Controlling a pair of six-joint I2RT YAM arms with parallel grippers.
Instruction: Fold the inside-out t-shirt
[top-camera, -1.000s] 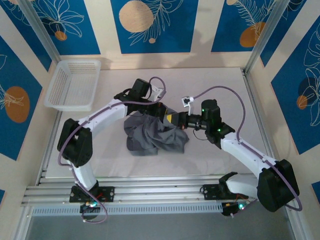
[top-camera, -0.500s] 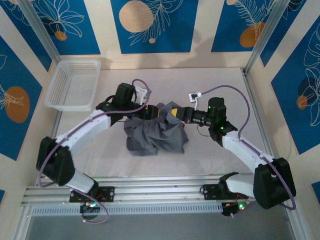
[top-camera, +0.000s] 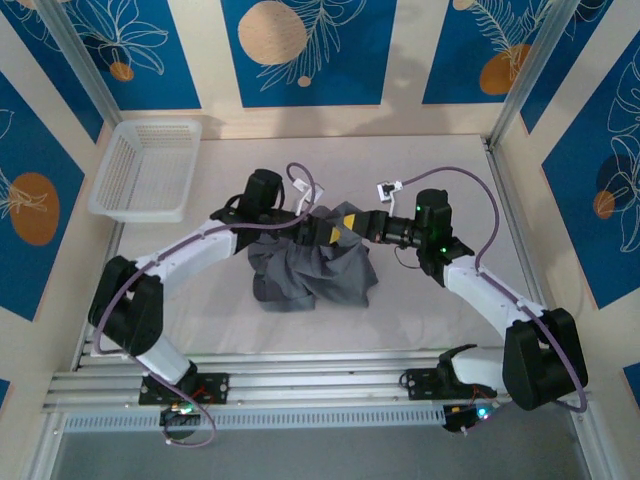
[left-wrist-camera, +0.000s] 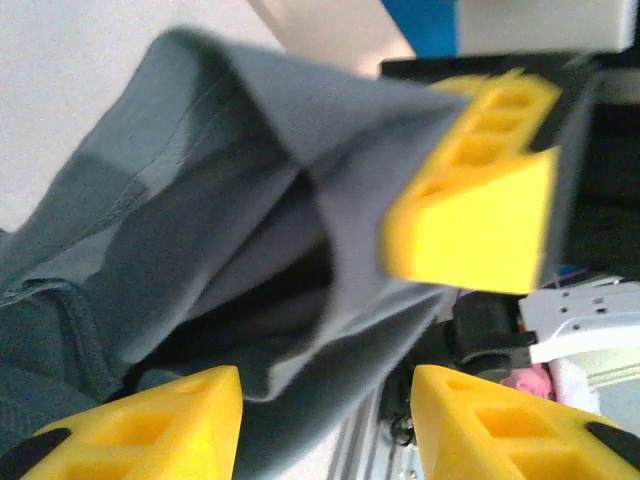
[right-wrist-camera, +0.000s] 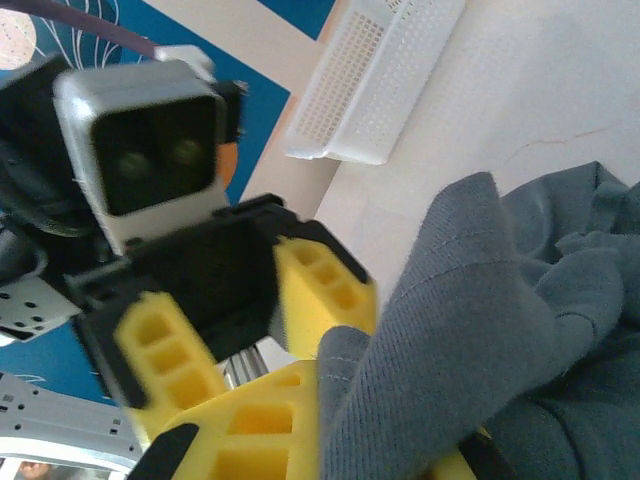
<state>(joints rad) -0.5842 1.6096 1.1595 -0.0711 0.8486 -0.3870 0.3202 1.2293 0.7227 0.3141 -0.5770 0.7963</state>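
Cloth in a crumpled heap: the inside-out t-shirt (top-camera: 310, 272), a soft slate-grey knit with stitched seams showing, lies bunched at the middle of the pale table (top-camera: 450, 165), its far edge drawn up into a peak. The right gripper (top-camera: 345, 222), blocky yellow fingers on a black body, is pressed together on that raised fold, pinching it just above the heap. The left gripper (top-camera: 316, 228) faces it from the left at close quarters. Its yellow fingers are spread apart, and a loose edge of the shirt reaches into the gap between them. Bare tabletop surrounds the heap on every side, widest to the left and right and narrowest on the near side toward the aluminium rails (top-camera: 320, 385). A white plastic basket (top-camera: 145, 170) with lattice walls sits at the far left corner, well apart from the cloth. Metal corner posts (top-camera: 520, 90) and blue-and-cream panelled walls (top-camera: 300, 50) close in the left, far and right edges.
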